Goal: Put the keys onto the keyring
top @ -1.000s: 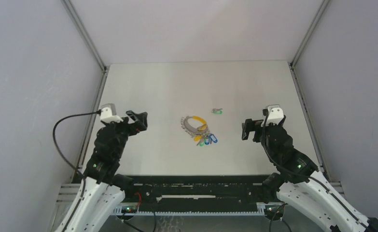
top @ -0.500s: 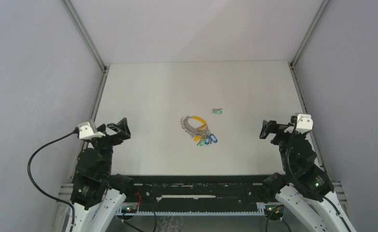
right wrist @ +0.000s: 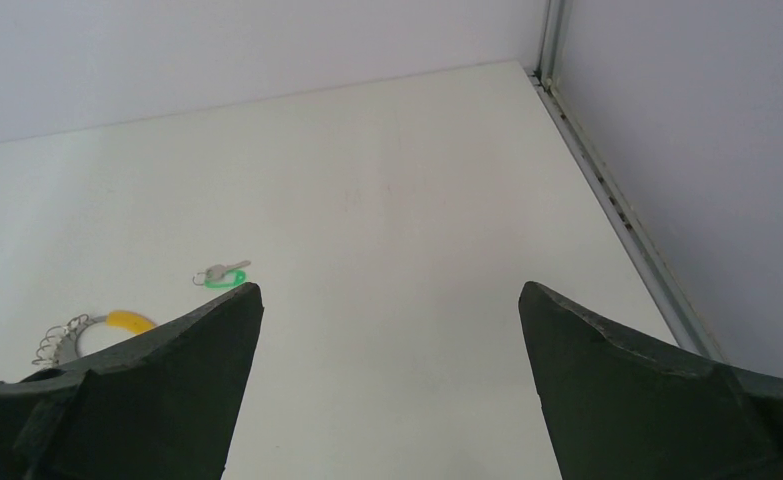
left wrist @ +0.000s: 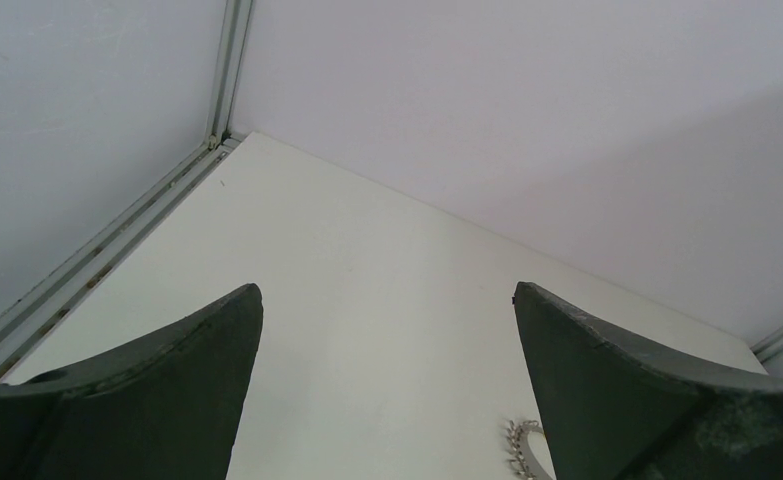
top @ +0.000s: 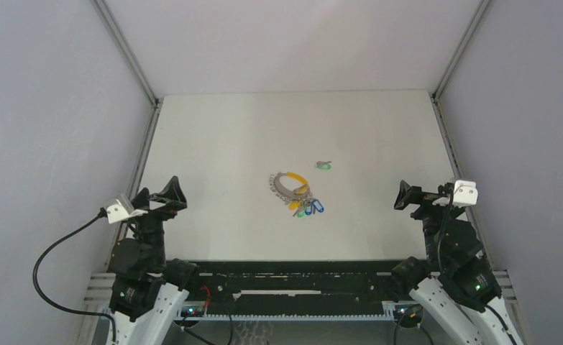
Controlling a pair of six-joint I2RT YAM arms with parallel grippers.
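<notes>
Two grippers, both idle. The left gripper [top: 160, 195] and right gripper [top: 408, 195] hang over the near corners of the table [top: 221, 129], well apart from the work. Jaws are spread wide on both, with nothing between them, and both wrist views agree.

The keyring [top: 287, 185] lies flat mid-table, with its yellow band on the far-right arc and beaded chain round the rest. A bunch of keys [top: 309, 208] with blue, green and tan heads sits touching its near-right end. I can't tell at this size whether they're actually threaded on.

One green key [top: 324, 165] lies alone, beyond and right of the ring, near it but not touching. It looks like the one left to do.

Handling, my read:
- The green key is tiny, light and thin, flat on a smooth top. The metal blade is hard and slick, and a pinch from above will likely skate it away. Take it by the plastic head, which is thicker and less slippery, and keep the hole end clear.
- The chain part of the ring is floppy and won't hold shape or resist a push. Nudge it and the whole loop, bunch included, probably slides.
- The yellow band looks like the stiffer section, so it's the best place to pin or hold the ring.
- Nothing here is fragile, so the risk is slip and scatter rather than breakage.

The right arm has the clean line: its wrist view shows the green key with the band just nearer. The left wrist view only catches the ring's edge, so the left suits holding the ring.
</notes>
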